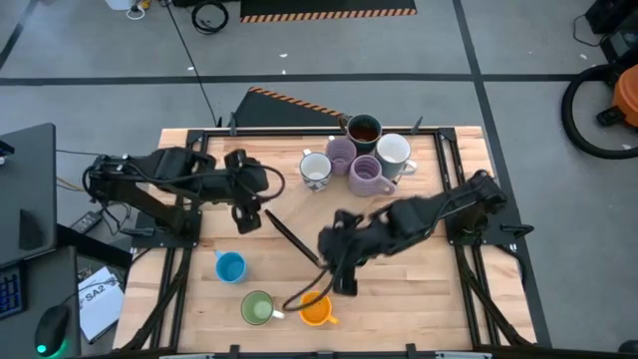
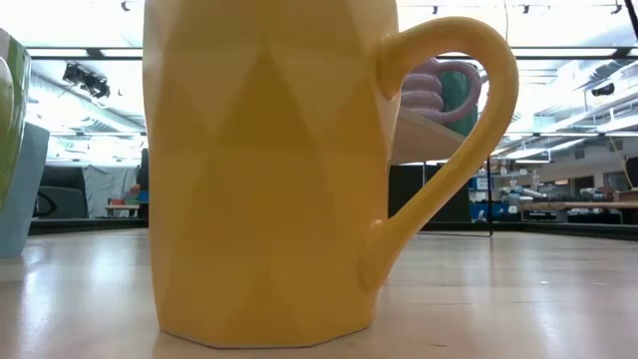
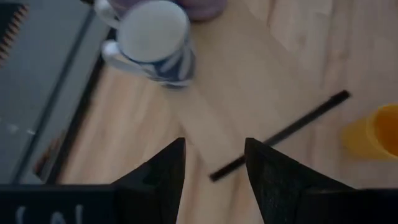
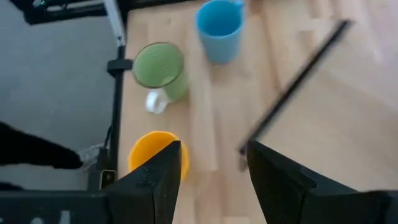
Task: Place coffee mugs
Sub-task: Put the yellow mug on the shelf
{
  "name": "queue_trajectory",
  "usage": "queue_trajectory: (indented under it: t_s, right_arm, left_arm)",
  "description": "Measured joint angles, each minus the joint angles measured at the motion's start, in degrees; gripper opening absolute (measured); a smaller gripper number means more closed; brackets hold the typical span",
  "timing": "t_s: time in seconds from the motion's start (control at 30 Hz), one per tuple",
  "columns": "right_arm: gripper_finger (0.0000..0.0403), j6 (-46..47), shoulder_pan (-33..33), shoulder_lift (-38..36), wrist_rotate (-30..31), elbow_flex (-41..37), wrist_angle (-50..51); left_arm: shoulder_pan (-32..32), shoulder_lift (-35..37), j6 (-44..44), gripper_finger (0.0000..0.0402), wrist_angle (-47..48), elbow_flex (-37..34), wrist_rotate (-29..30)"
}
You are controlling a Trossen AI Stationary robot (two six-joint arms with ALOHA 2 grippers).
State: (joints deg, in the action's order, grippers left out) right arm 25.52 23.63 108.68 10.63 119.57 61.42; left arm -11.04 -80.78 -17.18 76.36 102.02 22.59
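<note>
Eight coffee mugs (image 1: 360, 160) stand on the table (image 1: 419, 284): five rear, three front. Left gripper (image 3: 214, 163) and right gripper (image 4: 214, 163): fingers apart, empty.

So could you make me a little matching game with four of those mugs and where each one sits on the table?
Things:
1. orange mug
2. blue mug
3. dark mug
4. green mug

Places:
A. at the far edge of the table, in the cluster of mugs
B. at the near edge, just beside the orange one
C. alone, on the left arm's side
D. at the near edge, close by the right claw

Pairs: 1-D, 2-C, 3-A, 4-B
</note>
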Motion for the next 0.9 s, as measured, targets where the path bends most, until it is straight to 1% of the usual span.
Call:
queue_trajectory:
  t_s: [0.13, 0.23, 0.4, 0.57, 0.73, 0.9]
  right_arm:
    - [0.0189, 0.07, 1.52, 4.40, -2.32, 0.00, -2.48]
    - [0.0189, 1.84, 2.39, 7.77, -5.03, -0.01, -3.89]
    - [0.0193, 4.30, 3.14, 11.20, -9.37, -0.02, -6.11]
    - [0.0205, 2.75, 4.19, 14.11, -12.77, -0.02, -10.60]
    - [0.0218, 0.89, 4.99, 16.70, -13.90, -0.02, -13.42]
    - [0.0229, -0.31, 6.00, 18.37, -13.35, -0.04, -12.37]
  left_arm:
    - [1.32, 2.41, 4.32, 0.0172, -0.64, -0.02, 4.66]
    - [2.61, 4.15, 6.55, 0.0171, -1.94, -0.02, 6.69]
    - [4.36, 7.19, 9.36, 0.0172, -4.58, -0.02, 6.82]
    - [5.22, 9.59, 10.85, 0.0172, -6.38, 0.00, 6.82]
    - [5.88, 11.30, 11.00, 0.0172, -6.42, 0.02, 6.79]
    - [5.85, 12.07, 11.84, 0.0172, -6.26, 0.02, 6.77]
